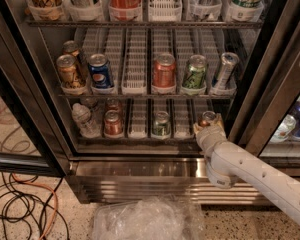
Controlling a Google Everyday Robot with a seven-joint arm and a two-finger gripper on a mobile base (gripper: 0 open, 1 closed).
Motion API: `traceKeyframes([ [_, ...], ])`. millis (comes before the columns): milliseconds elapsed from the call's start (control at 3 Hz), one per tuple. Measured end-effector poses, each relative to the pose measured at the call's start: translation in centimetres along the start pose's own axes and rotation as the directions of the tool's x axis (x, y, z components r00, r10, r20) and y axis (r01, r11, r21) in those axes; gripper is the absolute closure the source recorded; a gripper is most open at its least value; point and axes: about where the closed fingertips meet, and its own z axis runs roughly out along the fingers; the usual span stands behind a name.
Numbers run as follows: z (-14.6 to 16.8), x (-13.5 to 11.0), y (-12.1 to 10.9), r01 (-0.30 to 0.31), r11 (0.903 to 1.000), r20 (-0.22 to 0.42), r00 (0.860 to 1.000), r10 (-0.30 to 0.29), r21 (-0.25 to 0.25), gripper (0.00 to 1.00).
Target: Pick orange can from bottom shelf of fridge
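Camera view is aimed into the fridge (140, 171), where the orange can (207, 118) is seen at the far right end of the bottom shelf (140, 135), in a white slotted lane tray. Only its upper part is shown: a coppery-orange body under a silver top rim. The rest is hidden by the end effector (209, 126), which is placed right at the can from the front. The end effector is closing on the can. A redder can (113, 124) and a green can (161, 125) are set further left on the same shelf.

Dim warm light; pale pincer (208, 127) bright at the bottom shelf (138, 123).
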Motion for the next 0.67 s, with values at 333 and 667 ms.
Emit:
traceKeyframes([
  [333,0.0,0.0,0.0,0.0,1.0,0.0,1.0,0.0,0.0,1.0],
  [667,0.0,0.0,0.0,0.0,1.0,0.0,1.0,0.0,0.0,1.0],
])
